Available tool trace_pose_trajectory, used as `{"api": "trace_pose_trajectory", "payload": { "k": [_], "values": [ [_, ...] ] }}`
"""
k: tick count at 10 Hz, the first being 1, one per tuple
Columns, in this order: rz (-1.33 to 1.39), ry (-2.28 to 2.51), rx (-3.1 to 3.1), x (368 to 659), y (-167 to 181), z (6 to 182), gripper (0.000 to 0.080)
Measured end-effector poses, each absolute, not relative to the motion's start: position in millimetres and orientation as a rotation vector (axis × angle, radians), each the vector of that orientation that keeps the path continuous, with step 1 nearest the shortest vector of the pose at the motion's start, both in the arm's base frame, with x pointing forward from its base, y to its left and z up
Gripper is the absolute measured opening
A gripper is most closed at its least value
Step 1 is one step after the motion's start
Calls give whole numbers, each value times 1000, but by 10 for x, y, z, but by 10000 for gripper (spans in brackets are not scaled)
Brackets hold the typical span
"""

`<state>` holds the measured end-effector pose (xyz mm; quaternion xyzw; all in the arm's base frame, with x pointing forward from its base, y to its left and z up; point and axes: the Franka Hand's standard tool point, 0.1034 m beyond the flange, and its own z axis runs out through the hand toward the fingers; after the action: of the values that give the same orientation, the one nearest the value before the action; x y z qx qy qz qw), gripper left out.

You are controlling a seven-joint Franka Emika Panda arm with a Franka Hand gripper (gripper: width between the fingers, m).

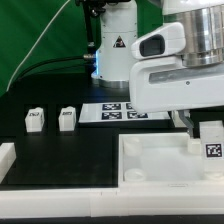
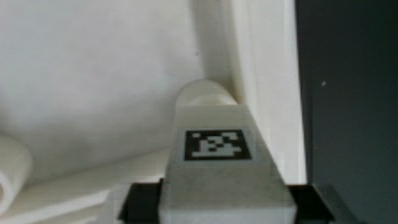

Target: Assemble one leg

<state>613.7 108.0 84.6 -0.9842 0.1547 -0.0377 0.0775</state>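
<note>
My gripper [image 1: 205,128] is shut on a leg [image 1: 212,140], a small white block with a black-and-white tag. It holds the leg upright at the near corner of the large white tray-like part [image 1: 150,175], at the exterior view's right. In the wrist view the leg [image 2: 217,140] fills the gap between the dark fingers [image 2: 146,200] of my gripper [image 2: 217,203], tag facing the camera. Its far end lies against the tray's raised wall [image 2: 267,60]. I cannot tell if it sits in a socket. Two more legs [image 1: 35,120] [image 1: 67,118] stand on the black table at the left.
The marker board [image 1: 120,110] lies behind the tray, in front of the arm's white base [image 1: 115,50]. A white block [image 1: 5,160] sits at the left edge. A rounded white shape [image 2: 11,165] rises from the tray floor beside the held leg. Black table [image 2: 356,100] lies beyond the wall.
</note>
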Motion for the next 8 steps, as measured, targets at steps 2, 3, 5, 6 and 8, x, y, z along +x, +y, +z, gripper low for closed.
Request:
{"api": "trace_pose_trajectory", "payload": {
  "k": [2, 3, 5, 6, 8],
  "values": [
    [-77, 901, -2835, 6136, 1082, 842, 295],
    [-61, 1067, -2772, 6135, 1085, 840, 295],
    [-15, 1423, -2587, 6133, 1083, 837, 295],
    [0, 1529, -2520, 6133, 1079, 836, 295],
    [27, 1693, -2404, 6130, 1088, 834, 295]
  ]
}}
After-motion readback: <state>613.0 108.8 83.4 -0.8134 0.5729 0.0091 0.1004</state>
